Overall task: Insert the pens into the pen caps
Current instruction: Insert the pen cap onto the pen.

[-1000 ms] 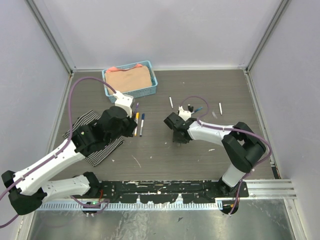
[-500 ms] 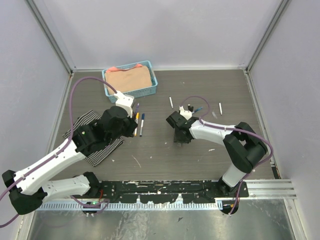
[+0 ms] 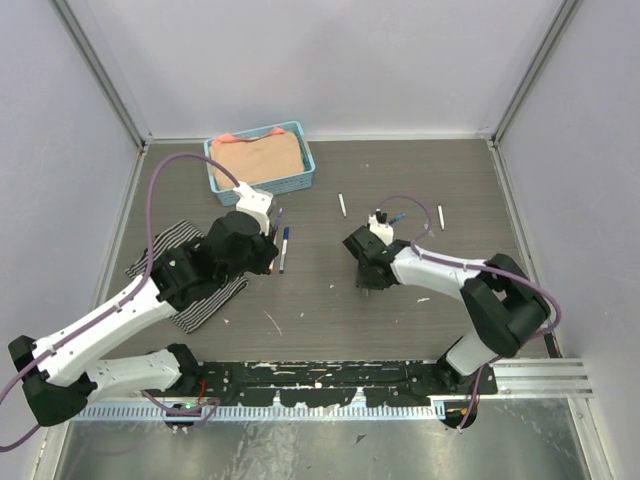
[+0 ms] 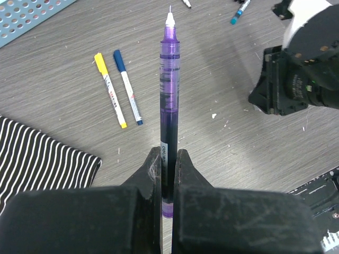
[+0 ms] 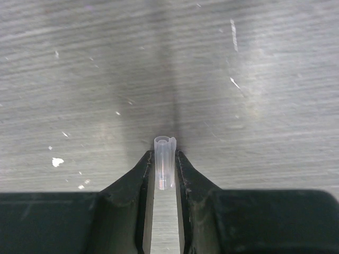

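left claw [image 4: 168, 153] still clamped on purple pen [image 4: 168, 100], right claw [image 5: 164, 154] pinching clear cap [image 5: 164, 165], shifted toward table [image 3: 320, 170] right edge

R end effector [image 5: 164, 156] pinches a pale see-thru pen cap [image 5: 164, 151] — open end pointing away, above wood-grain table [image 5: 249, 58].

basket [image 4: 32, 13]: cut off by top edge | teal-tipped pen [image 4: 238, 10]: far end cut off
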{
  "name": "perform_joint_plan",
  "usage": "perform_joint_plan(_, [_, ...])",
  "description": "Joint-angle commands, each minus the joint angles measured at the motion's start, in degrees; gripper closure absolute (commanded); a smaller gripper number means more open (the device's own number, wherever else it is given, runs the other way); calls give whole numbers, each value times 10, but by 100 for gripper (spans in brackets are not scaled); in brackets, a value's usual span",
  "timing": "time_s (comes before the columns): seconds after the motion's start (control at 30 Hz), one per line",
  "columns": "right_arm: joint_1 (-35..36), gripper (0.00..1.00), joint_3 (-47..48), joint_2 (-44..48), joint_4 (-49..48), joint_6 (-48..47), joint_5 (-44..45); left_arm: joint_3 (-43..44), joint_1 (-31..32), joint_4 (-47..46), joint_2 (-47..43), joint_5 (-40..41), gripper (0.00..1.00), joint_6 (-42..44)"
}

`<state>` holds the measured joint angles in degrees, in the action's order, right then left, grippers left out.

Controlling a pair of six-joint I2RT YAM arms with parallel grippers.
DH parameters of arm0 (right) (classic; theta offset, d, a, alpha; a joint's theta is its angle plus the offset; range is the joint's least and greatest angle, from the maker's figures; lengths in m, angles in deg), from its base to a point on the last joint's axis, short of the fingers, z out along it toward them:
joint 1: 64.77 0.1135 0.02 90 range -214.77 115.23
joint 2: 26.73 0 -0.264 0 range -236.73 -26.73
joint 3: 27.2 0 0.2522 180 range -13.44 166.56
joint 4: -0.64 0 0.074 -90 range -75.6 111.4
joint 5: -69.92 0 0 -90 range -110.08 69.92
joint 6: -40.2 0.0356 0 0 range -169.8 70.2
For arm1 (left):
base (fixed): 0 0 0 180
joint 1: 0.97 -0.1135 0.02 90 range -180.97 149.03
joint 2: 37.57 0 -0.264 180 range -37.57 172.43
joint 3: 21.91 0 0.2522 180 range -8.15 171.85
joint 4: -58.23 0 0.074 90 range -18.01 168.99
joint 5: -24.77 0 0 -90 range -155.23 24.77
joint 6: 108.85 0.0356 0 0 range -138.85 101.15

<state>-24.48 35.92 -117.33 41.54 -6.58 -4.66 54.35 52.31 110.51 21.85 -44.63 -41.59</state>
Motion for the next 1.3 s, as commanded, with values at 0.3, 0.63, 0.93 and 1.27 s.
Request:
perform_joint_plan(0.3, [-2, 96, -69, 270, -117, -8, -5, -21, -2, -80, 2, -54, 100, 4])
perform_joint_plan(0.63, [-2, 100, -99, 429, -276, -4, -4, -24, 98, -158, 14, -42, 100, -6])
perform_joint_plan(0.93, [-2, 100, -88, 514, -350, -13, 6, -76, 172, -319, -17, -75, 100, 36])
perform_joint_plan(1.27, [-2, 100, -61, 561, -391, -31, -48, -51, 173, -353, 16, -112, 100, 45])
